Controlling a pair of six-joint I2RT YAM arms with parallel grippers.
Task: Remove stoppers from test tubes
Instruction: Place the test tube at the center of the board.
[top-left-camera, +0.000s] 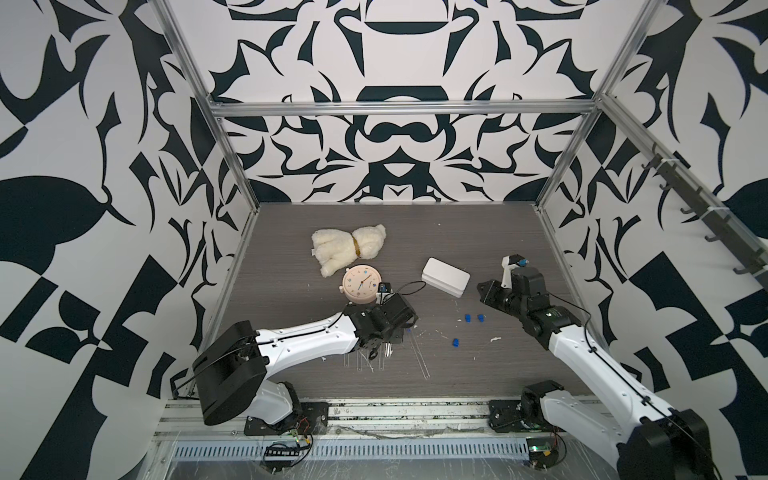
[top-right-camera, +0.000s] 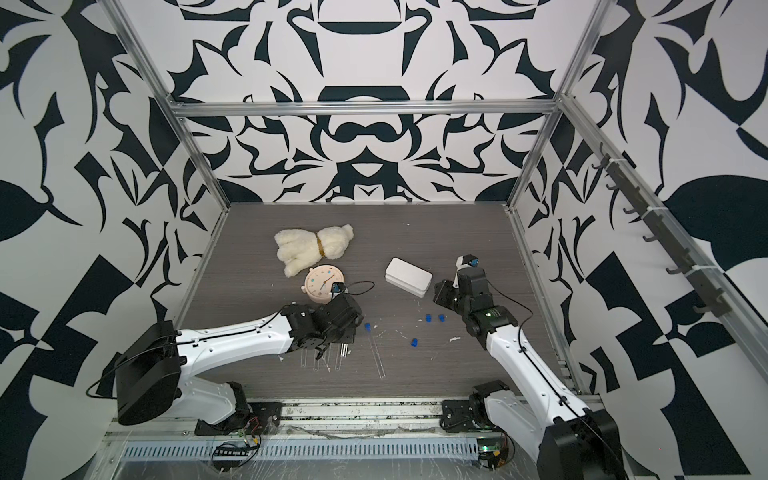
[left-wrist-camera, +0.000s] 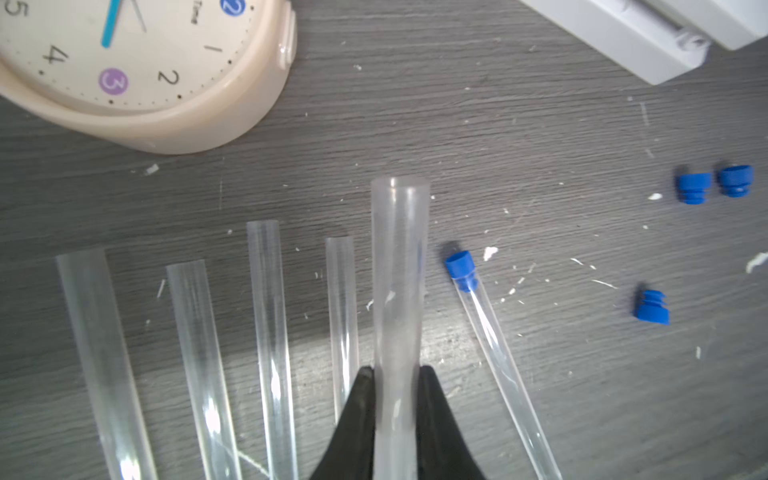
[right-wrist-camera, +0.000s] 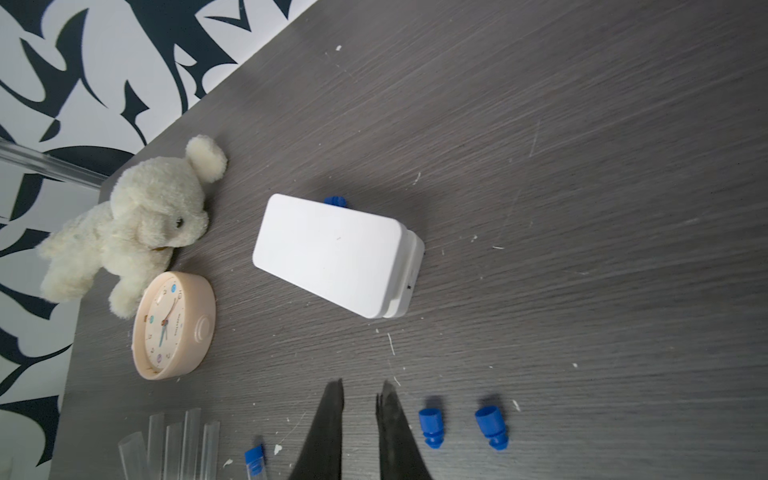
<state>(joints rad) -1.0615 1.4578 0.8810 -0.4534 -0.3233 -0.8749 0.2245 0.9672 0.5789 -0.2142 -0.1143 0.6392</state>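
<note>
My left gripper (left-wrist-camera: 395, 370) is shut on a clear test tube (left-wrist-camera: 399, 270) whose open end carries no stopper. Several more uncapped test tubes (left-wrist-camera: 270, 332) lie side by side beside it, partly hidden under the left arm in both top views. One tube (left-wrist-camera: 498, 365) lying on the other side of the held one still carries a blue stopper (left-wrist-camera: 460, 266) (top-right-camera: 367, 327). Three loose stoppers (top-left-camera: 467, 318) (top-left-camera: 481, 318) (top-left-camera: 456, 343) lie on the table to the right. My right gripper (right-wrist-camera: 361, 386) hangs above the table beside two of them (right-wrist-camera: 430, 422), its jaws a narrow gap apart and empty.
A beige clock (top-left-camera: 360, 283) lies just beyond the left gripper, with a cream plush toy (top-left-camera: 345, 249) behind it. A white box (top-left-camera: 445, 276) sits mid-table, and a blue stopper (right-wrist-camera: 335, 201) pokes out behind it. White flecks dot the dark table (top-left-camera: 478, 365).
</note>
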